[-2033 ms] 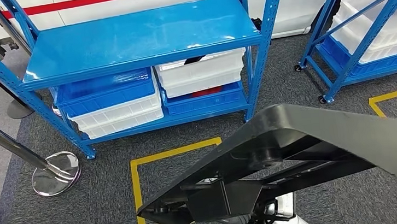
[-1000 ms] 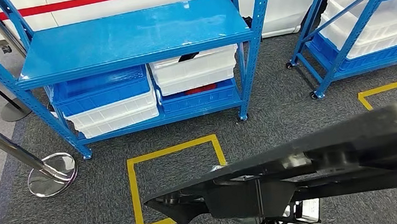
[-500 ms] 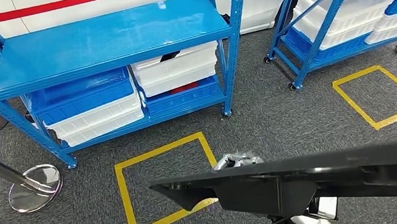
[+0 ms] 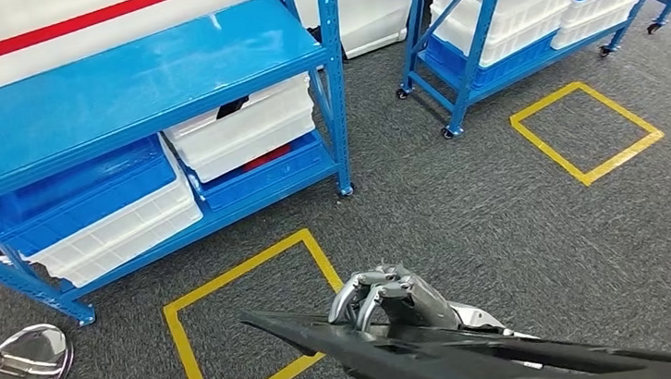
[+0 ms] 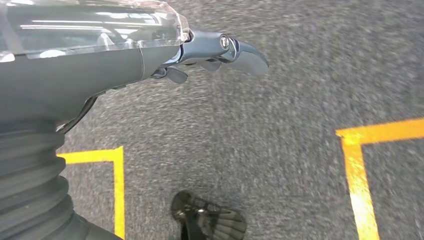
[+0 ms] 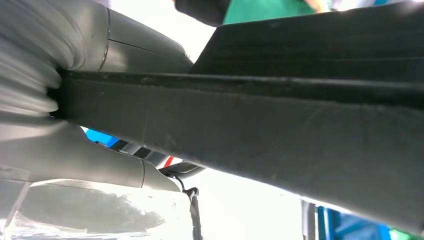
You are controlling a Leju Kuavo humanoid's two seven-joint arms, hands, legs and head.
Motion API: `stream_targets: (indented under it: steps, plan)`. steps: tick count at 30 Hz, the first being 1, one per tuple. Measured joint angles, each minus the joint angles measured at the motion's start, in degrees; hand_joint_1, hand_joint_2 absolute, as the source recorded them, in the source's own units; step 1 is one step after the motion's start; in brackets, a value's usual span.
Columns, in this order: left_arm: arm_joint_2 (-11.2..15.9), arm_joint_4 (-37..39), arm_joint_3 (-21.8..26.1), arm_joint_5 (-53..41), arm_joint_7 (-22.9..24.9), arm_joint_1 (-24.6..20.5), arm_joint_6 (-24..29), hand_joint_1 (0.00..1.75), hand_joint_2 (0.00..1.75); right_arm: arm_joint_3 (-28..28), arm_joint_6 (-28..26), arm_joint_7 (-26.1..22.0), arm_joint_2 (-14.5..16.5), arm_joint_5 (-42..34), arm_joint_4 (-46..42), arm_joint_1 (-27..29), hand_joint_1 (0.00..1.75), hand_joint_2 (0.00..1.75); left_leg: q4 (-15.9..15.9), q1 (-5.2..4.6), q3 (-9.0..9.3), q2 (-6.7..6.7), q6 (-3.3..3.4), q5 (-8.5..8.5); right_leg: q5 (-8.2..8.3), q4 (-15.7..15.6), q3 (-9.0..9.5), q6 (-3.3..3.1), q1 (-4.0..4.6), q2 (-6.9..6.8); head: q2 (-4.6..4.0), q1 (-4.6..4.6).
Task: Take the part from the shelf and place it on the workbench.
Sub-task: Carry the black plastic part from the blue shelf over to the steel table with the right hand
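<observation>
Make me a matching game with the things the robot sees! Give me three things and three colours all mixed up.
Things:
1. shelf
2. part that the right hand holds
3. taped square on the floor

Colours:
A. yellow
B. black
C. blue

Pairs: 1-C, 2-B, 3-A

Grey carpet is being marked by yellow tape squares. Bins are being held by blue racks at the far white wall.
</observation>
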Motion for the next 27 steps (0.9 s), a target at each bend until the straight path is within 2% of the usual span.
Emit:
stream_targets:
  steps: [1,2,4,5,7,8,9,10,11,12,13,14,16,17,18,20,22,24,25,26,27]
  plan:
    - [-0.21,0.0,0.0,0.0,-0.11,-0.01,0.38,0.0,1.75,0.3,0.09,0.35,0.12,0.42,0.01,-0.19,1.75,1.75,-2.97,-0.01,1.32,-0.96,0.26,0.93,0.09,0.06,-0.13,0.26,-0.01,0.62,0.0,0.0]
    - [-0.44,0.0,0.0,0.0,-0.18,-0.04,0.7,0.0,1.75,0.58,0.18,0.65,0.2,0.7,0.04,-0.4,1.75,1.75,-4.48,-0.06,1.95,-1.61,0.49,1.12,0.23,0.07,-0.36,0.61,-0.08,1.17,0.0,0.0]
    - [-0.85,0.01,0.0,0.0,-0.18,-0.18,1.13,0.0,1.75,0.97,0.34,1.1,0.23,1.04,0.17,-0.73,1.75,1.75,-5.12,-0.13,2.15,-1.16,0.98,1.12,0.62,-0.12,-0.78,1.51,-0.21,2.17,0.0,0.0]
    - [-1.07,0.01,0.0,-0.01,-0.18,-0.28,1.25,0.0,1.75,1.08,0.39,1.22,0.23,1.13,0.26,-0.8,1.75,1.75,-5.42,-0.06,2.21,-0.64,1.35,1.38,0.55,-0.03,-0.94,1.89,-0.19,1.88,0.0,0.0]
    - [-1.41,0.01,0.0,-0.01,-0.19,-0.36,1.33,0.0,1.75,1.19,0.45,1.3,0.23,1.22,0.4,-1.15,1.75,1.75,-6.13,0.14,2.32,0.53,2.19,1.88,-1.37,2.59,-2.22,2.46,0.01,-0.48,0.0,0.01]
    - [-1.53,0.01,0.0,-0.01,-0.2,-0.31,1.35,0.0,1.75,1.24,0.46,1.31,0.23,1.24,0.48,-1.33,1.75,1.75,-6.27,0.08,2.31,1.18,2.43,1.99,-3.18,5.6,-3.58,2.61,-0.02,-1.99,0.0,0.01]
    - [-1.59,0.01,0.0,0.0,-0.2,-0.21,1.35,0.0,1.75,1.29,0.49,1.32,0.23,1.26,0.59,-1.49,1.75,1.75,-6.3,-0.01,2.25,1.79,2.58,2.02,-5.15,9.47,-5.4,2.79,-0.09,-2.91,0.0,0.01]
    - [-1.65,0.01,0.01,0.0,-0.2,-0.12,1.35,0.0,1.75,1.33,0.52,1.34,0.22,1.28,0.74,-1.53,1.75,1.75,-6.26,-0.09,2.19,2.45,2.6,2.01,-6.56,13.07,-7.08,2.94,-0.21,-3.23,0.0,0.02]
    - [-1.7,0.01,0.01,0.0,-0.2,-0.08,1.35,0.0,1.75,1.36,0.55,1.37,0.22,1.3,0.9,-1.51,1.75,1.75,-6.21,-0.13,2.15,3.1,2.59,1.98,-7.1,15.38,-8.13,3.07,-0.32,-3.4,0.0,0.02]
    - [-1.74,0.01,0.02,0.0,-0.19,-0.08,1.34,0.0,1.75,1.38,0.61,1.42,0.21,1.35,1.06,-1.5,1.75,1.75,-6.14,-0.15,2.13,3.73,2.55,1.92,-6.54,15.57,-8.12,3.17,-0.4,-3.56,0.0,0.02]
    - [-1.81,0.01,0.02,0.01,-0.14,-0.11,1.34,0.0,1.75,1.4,0.68,1.47,0.21,1.47,1.2,-1.55,1.75,1.75,-6.03,-0.15,2.14,4.31,2.47,1.82,-5.0,13.31,-6.87,3.18,-0.43,-3.88,0.0,0.02]
    - [-1.89,0.01,0.02,0.03,-0.05,-0.16,1.34,0.0,1.75,1.44,0.78,1.51,0.21,1.61,1.32,-1.69,1.75,1.75,-5.87,-0.16,2.19,4.82,2.34,1.68,-3.06,9.45,-4.75,3.08,-0.41,-4.66,0.0,0.02]
    - [-1.98,0.01,0.06,0.21,0.18,-0.2,1.25,0.0,1.75,1.69,1.09,1.53,0.23,1.79,1.74,-2.44,1.75,1.75,-5.47,-0.47,2.18,5.74,1.87,1.28,-0.82,2.32,-1.05,2.36,0.0,-6.92,0.0,0.02]
    - [-2.0,0.01,0.11,0.32,0.31,-0.21,1.09,0.0,1.75,1.89,1.3,1.43,0.25,1.71,2.11,-2.95,1.75,1.75,-5.31,-0.63,2.19,6.19,1.59,1.13,-0.54,0.6,-0.27,1.95,0.2,-7.53,0.0,0.01]
    - [-2.0,0.01,0.18,0.46,0.41,-0.22,0.84,0.0,1.75,2.08,1.56,1.26,0.28,1.51,2.56,-3.44,1.75,1.75,-5.24,-0.77,2.2,6.66,1.3,1.04,-0.68,0.1,-0.19,1.53,0.41,-7.56,0.0,0.01]
    - [-1.91,0.0,0.31,0.62,0.53,-0.33,0.11,0.0,1.75,2.34,1.95,0.76,0.34,0.77,3.65,-4.2,1.75,1.75,-5.16,-0.71,2.37,7.34,0.68,0.82,-0.35,-0.15,-0.3,0.85,0.32,-6.33,0.0,0.01]
    - [-1.76,-0.01,0.37,0.58,0.68,-0.33,-0.57,0.0,1.75,2.43,1.98,-0.04,0.51,-0.25,4.91,-4.98,1.75,1.75,-2.95,-0.46,1.62,5.75,0.0,-0.95,0.03,-0.58,-0.21,0.13,0.0,-5.32,0.0,0.0]
    - [-1.5,-0.02,0.37,0.38,1.25,-0.12,-0.95,0.0,1.75,2.44,1.84,-0.97,0.8,-1.13,6.26,-5.61,1.75,1.75,3.65,-0.17,-1.24,3.2,-0.55,-4.69,0.29,-0.71,-0.28,-0.29,-0.18,-4.24,0.0,0.0]
    - [-1.31,-0.02,0.37,0.24,1.86,0.04,-1.04,0.0,1.75,2.44,1.76,-1.3,0.94,-1.44,6.88,-5.67,1.75,1.75,7.65,-0.1,-3.09,2.58,-0.74,-6.41,0.34,-0.69,-0.35,-0.37,-0.17,-3.63,0.0,0.0]
    - [-1.08,-0.02,0.38,0.14,2.66,0.2,-1.08,0.0,1.75,2.43,1.69,-1.53,1.02,-1.64,7.35,-5.54,1.75,1.75,10.51,-0.06,-4.44,2.33,-0.86,-7.22,0.37,-0.65,-0.38,-0.39,-0.16,-2.97,0.0,0.0]
    - [-0.85,-0.02,0.38,-0.03,3.66,0.34,-1.09,0.0,1.75,2.43,1.58,-1.71,1.12,-1.87,7.72,-5.33,1.75,1.75,11.49,-0.04,-4.96,2.24,-0.89,-6.94,0.38,-0.6,-0.38,-0.38,-0.15,-2.31,0.0,0.0]
